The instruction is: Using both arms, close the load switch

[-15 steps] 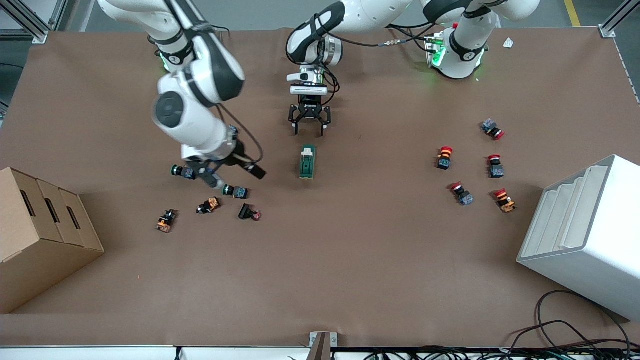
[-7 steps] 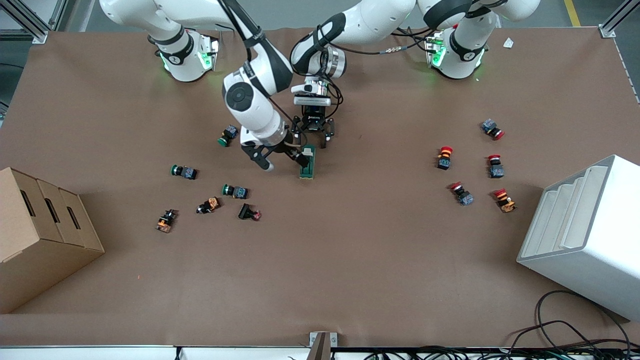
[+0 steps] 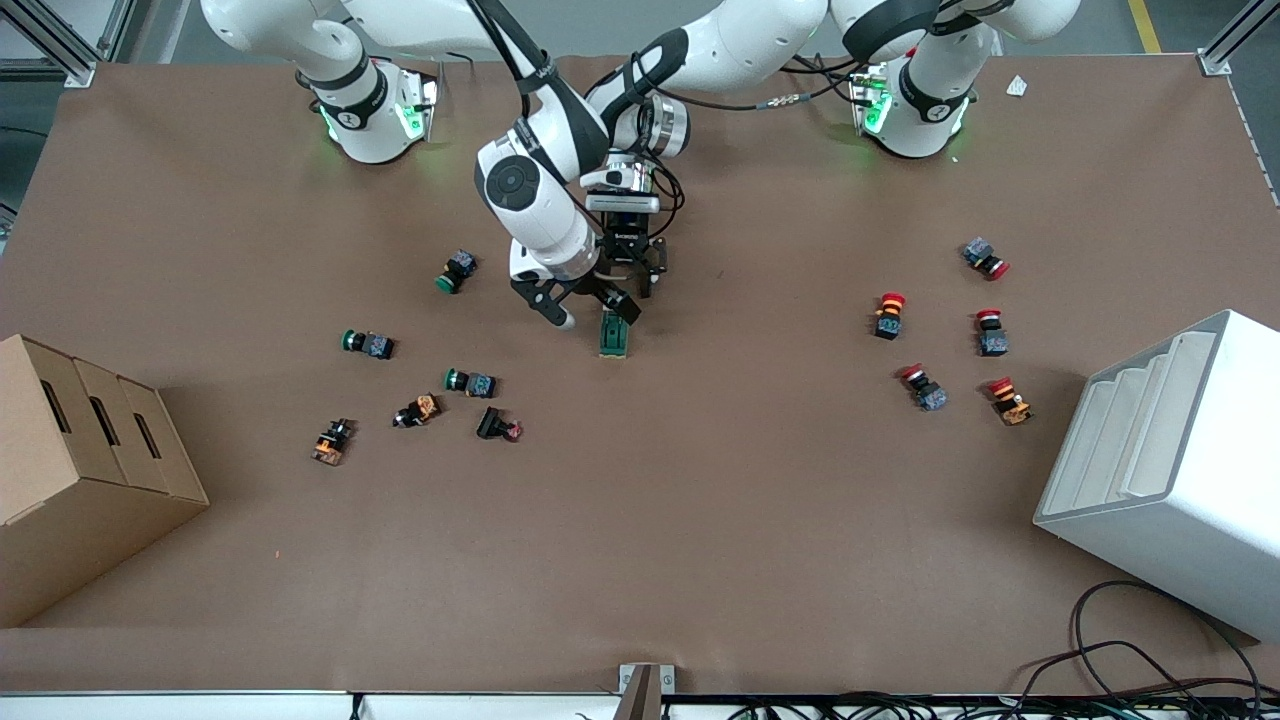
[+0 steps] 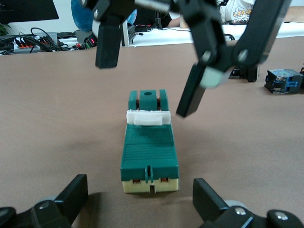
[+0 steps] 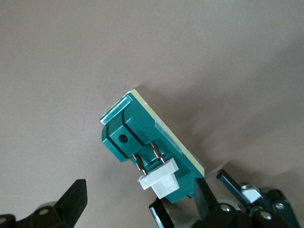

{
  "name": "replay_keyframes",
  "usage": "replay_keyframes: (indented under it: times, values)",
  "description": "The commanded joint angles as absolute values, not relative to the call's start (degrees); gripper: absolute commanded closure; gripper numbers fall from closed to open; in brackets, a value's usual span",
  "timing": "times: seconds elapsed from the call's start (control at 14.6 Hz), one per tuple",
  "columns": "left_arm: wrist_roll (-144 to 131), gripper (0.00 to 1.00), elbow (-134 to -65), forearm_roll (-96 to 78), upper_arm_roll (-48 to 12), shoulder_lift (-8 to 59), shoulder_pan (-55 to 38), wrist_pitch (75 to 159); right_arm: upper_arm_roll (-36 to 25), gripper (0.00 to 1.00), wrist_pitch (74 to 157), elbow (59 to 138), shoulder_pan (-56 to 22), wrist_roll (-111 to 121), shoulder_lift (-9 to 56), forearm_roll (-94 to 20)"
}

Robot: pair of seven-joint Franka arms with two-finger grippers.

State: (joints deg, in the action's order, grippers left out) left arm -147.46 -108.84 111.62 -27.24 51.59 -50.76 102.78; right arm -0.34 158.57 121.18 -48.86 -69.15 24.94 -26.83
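Note:
The load switch [image 3: 614, 338] lies on the brown table; it is a dark-green block on a cream base [image 4: 150, 142], with a raised white lever [image 5: 159, 183] toward the end away from my left gripper. My left gripper [image 3: 628, 272] is low at the switch's end farther from the front camera. It is open, and its fingers [image 4: 209, 199] stand wider than the block. My right gripper [image 3: 588, 308] hangs open over the lever end, its fingers [image 4: 194, 95] above the lever without touching it. In the right wrist view, my right gripper [image 5: 137, 204] has the lever below its fingertips.
Green-capped push buttons [image 3: 455, 270] [image 3: 368, 343] [image 3: 470, 382] and orange and black parts [image 3: 418, 410] lie toward the right arm's end. Red-capped push buttons [image 3: 888, 315] lie toward the left arm's end. A cardboard box [image 3: 80, 450] and a white bin [image 3: 1170, 460] stand at the table's ends.
My right arm has swung from over the green push buttons to the load switch. My left gripper has moved down toward the switch's end.

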Motion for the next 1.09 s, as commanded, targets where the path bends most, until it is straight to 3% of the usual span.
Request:
replay_keyframes:
  times: [0.0,1.02]
  values:
    - [-147.48,0.00,-107.66,112.41,-26.81,53.26,-51.59,101.87,-0.88,0.00,162.33,121.64,-50.80,-69.26,26.98,-29.09]
    - [-147.74,0.00,-107.67,112.76,-26.63,52.91,-52.82,98.44,-1.14,0.00,163.39,117.16,-49.84,-71.02,27.69,-31.38]
